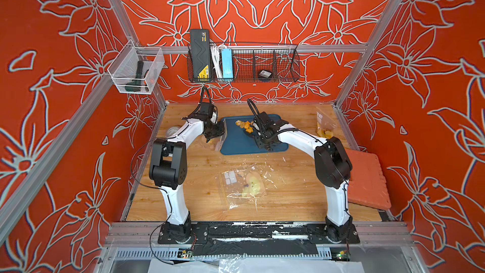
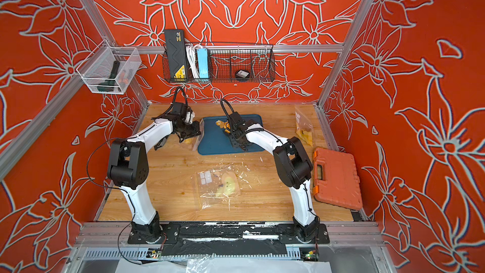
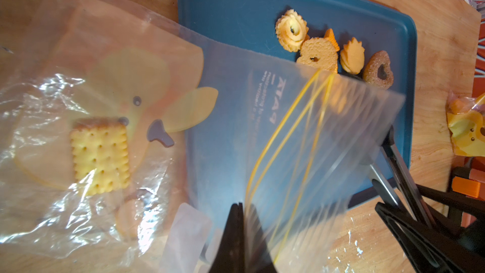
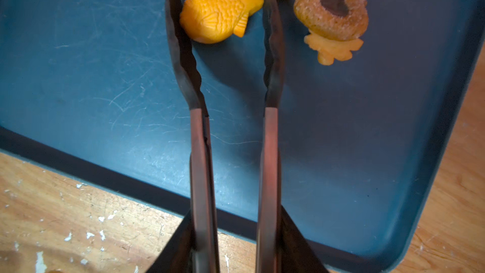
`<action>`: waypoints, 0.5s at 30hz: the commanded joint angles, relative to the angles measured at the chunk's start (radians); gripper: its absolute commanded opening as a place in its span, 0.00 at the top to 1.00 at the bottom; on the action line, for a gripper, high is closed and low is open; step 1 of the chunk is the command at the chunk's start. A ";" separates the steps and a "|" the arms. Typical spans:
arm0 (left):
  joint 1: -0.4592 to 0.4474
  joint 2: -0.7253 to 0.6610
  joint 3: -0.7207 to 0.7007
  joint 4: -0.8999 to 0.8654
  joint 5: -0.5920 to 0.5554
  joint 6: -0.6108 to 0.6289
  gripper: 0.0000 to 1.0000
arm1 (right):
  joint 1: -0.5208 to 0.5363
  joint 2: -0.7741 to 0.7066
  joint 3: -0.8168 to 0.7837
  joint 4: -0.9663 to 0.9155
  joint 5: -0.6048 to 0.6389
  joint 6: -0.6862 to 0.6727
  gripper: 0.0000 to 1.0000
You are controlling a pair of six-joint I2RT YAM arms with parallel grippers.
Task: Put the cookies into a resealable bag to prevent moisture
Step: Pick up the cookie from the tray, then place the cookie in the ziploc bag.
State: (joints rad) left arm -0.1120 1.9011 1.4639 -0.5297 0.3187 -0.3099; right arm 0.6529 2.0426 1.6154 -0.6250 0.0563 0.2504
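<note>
Tongs [image 4: 271,74] on the fish cookie [image 4: 212,18]

The right gripper [image 4: 236,256] has its jaws clamped on the tongs, whose 2 tips stand apart around a fish cookie on the blue tray [image 4: 78,74]. It could squirt sideways if squeezed off-centre. The left gripper [image 3: 237,214] has its jaws pinched on the resealable bag [image 3: 301,140] rim, and that floppy mouth might sag closed. Only the left wrist view shows 1 square cracker [image 3: 99,156] already bagged.

We can read very little here. In the left wrist view, the clear bag [image 3: 262,140] carries white lettering [image 3: 276,101] seen back to front: four capitals, perhaps "PATA", with smaller blurred lines beside them. In both top views, the yellow label [image 1: 203,73] on the black box [image 1: 200,48] is too small to read.
</note>
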 commanded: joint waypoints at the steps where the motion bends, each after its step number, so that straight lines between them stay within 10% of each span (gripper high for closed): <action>1: 0.005 -0.009 0.013 -0.005 0.021 0.022 1.00 | 0.004 -0.062 -0.051 0.011 0.041 0.012 0.59; 15: 0.003 0.015 0.020 -0.009 0.107 0.038 1.00 | 0.086 -0.335 -0.226 0.134 0.076 -0.143 0.68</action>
State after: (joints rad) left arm -0.1120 1.9018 1.4639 -0.5304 0.3889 -0.2935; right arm 0.6914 1.7386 1.3750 -0.5591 0.1162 0.1795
